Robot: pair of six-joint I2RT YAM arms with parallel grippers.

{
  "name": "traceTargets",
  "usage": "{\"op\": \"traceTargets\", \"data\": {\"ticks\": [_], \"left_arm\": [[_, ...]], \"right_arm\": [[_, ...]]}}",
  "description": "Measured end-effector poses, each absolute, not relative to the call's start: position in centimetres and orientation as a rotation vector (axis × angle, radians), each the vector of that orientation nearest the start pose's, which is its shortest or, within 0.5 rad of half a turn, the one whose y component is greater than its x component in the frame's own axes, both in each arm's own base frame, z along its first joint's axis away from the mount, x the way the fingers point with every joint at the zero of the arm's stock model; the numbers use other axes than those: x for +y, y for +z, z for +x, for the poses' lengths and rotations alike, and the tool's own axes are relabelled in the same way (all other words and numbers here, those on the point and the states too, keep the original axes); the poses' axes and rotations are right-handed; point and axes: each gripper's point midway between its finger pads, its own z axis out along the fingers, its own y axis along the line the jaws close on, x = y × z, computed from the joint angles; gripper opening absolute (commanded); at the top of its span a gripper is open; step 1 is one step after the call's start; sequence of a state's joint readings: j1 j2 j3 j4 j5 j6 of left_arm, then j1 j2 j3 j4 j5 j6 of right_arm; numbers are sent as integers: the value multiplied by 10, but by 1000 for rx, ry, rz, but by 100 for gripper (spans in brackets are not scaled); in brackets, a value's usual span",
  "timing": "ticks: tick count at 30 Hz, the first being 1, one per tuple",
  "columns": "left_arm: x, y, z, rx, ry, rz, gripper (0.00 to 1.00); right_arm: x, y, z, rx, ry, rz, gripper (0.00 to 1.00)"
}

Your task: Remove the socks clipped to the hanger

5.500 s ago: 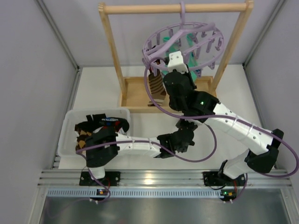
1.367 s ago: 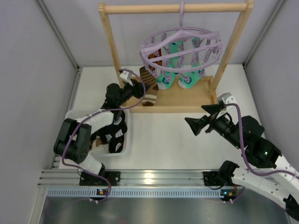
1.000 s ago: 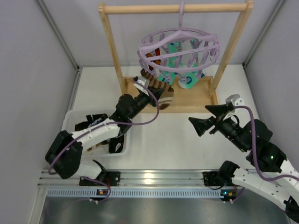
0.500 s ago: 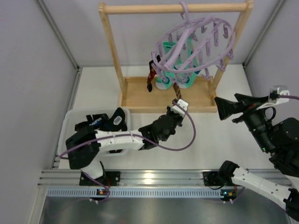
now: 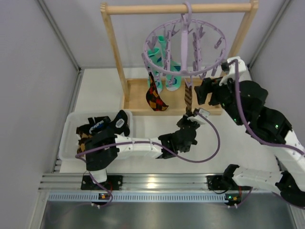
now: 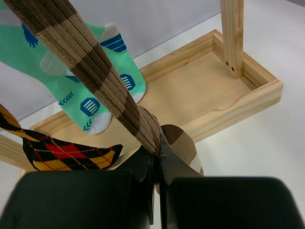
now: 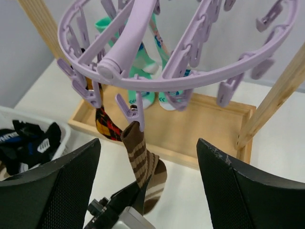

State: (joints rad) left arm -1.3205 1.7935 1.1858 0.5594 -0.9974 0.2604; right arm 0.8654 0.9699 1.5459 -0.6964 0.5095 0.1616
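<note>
The job looks partly done. The bin (image 5: 97, 112) near the table's (image 5: 100, 90) near-left corner already holds a heap of socks, among them a black sock (image 5: 117, 125) with pale markings. The hanger (image 5: 185, 45) hangs from the wooden rack (image 5: 114, 52) at the middle of the far edge and still carries at least four. The one in hand is the brown-and-tan striped sock (image 5: 188, 99). The left gripper (image 5: 189, 116) is pinched tight on its lower end, towards the middle of the table. The fabric runs taut up to a peg (image 7: 138, 112) that has not let go, so the pull is not yet finished. The right gripper (image 5: 208, 90) hovers just beside the hanger's right rim with its fingers spread wide and nothing between them. It seems about to grip the striped sock's upper end, by the peg. Left after this one are the red-dark patterned sock (image 5: 155, 97), on the hanger's left side, and the mint-green socks (image 5: 161, 67) towards the far side. All of them dangle over the rack's wooden base tray (image 6: 214, 95).
</note>
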Motion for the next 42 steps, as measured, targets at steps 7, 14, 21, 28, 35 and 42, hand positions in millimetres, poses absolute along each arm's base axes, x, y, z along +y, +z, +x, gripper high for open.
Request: {"op": "traceTargets", "data": {"ticks": [7,14,21,28,35,42], "left_arm": [[-419,238,264,1514,24,483,0],[-425,236,261,1510,34,503,0],[-428,238,260,1506,32,506,0],[-428,237,260,1506,31,508,0],[-429,235,260,1507,32,514,0],[-430,235,259,1506,30,516,0]], "right_arm": [[185,415,262,1770,239,-352,67],[196,416,280,1778,195,-386,64],[198,403,295,1811,145,-392,63],[207,400,298,1814,168,-409,61],[209,401,302,1804,162,-404,60],[209,384,313,1833,88,-400,47]]}}
